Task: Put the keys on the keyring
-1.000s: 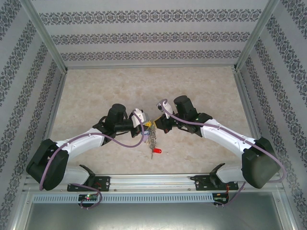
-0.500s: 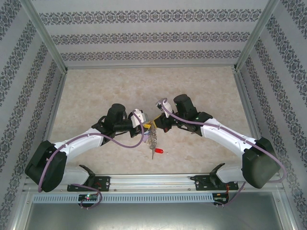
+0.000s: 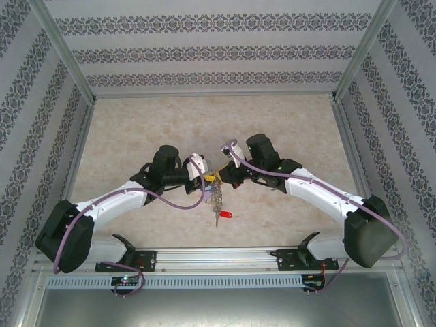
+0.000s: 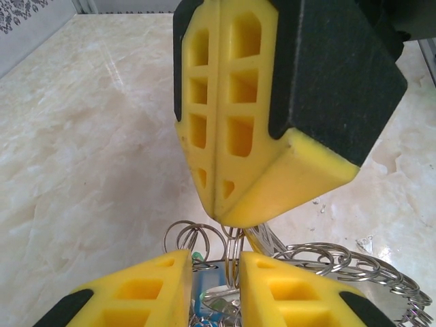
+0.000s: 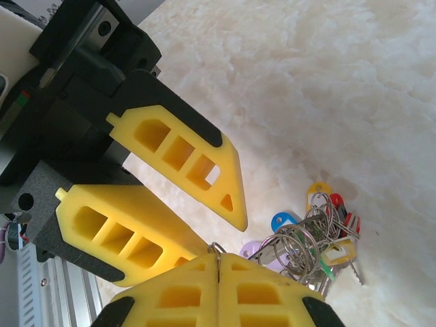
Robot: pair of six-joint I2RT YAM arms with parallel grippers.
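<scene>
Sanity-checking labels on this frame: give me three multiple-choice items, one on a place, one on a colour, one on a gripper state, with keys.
1. In the top view, where is the red tag relative to the meeting grippers?
A) toward the arm bases
B) toward the far wall
C) on the left arm

2. The gripper fingers are:
A) blue
B) yellow
C) white

3. Which gripper has its jaws apart?
A) left gripper
B) right gripper
C) both

1 A: the tag sits below the grippers in that view.
2 B: yellow in both wrist views.
3 A: the left's fingers stand apart, the right's press together on a ring of the keyring.
</scene>
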